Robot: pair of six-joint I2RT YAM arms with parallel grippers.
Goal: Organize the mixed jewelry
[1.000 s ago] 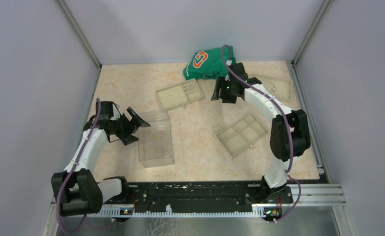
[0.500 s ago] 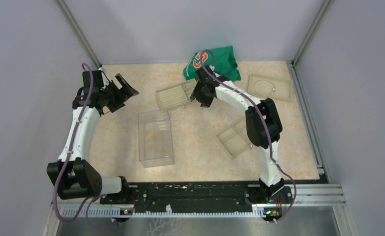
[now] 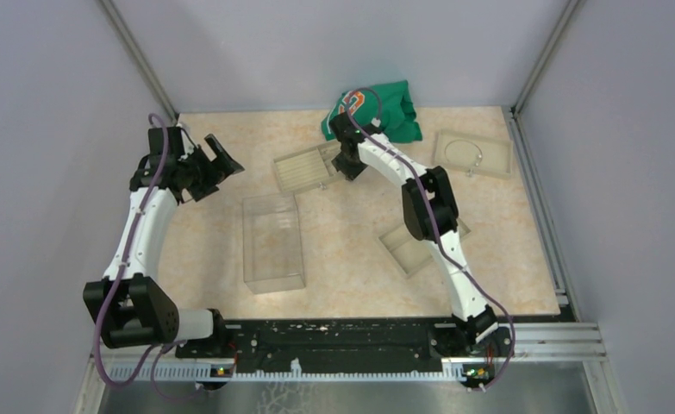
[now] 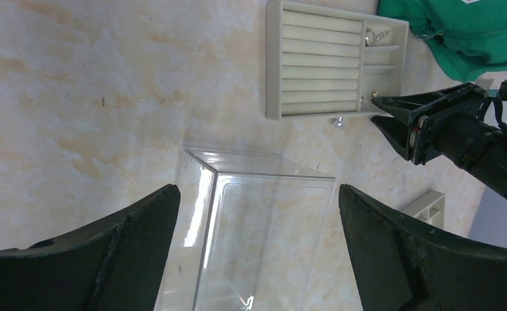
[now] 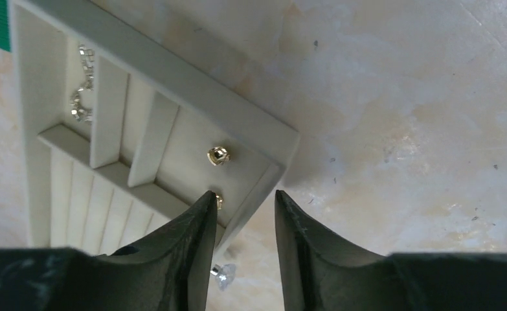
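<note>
My right fingers (image 5: 244,197) hung narrowly apart over the ring tray's (image 5: 237,116) corner, I judged to grip the tray's edge. My left fingers (image 4: 257,189) gaped wide above the clear box (image 4: 263,227), out of the way. The wire hoop (image 3: 463,151) lay in the shallow tray (image 3: 493,142) at 2 o'clock.

The beige marbled tabletop (image 3: 351,259) is carrying a clear plastic box (image 3: 273,246), a slotted tray (image 3: 303,172) behind it, a green cloth (image 3: 385,112) at the far edge, a shallow tray (image 3: 497,164) far right and a compartmented tray (image 3: 403,250). A small clear knob (image 5: 223,275) is fixed to the slotted tray's side.
</note>
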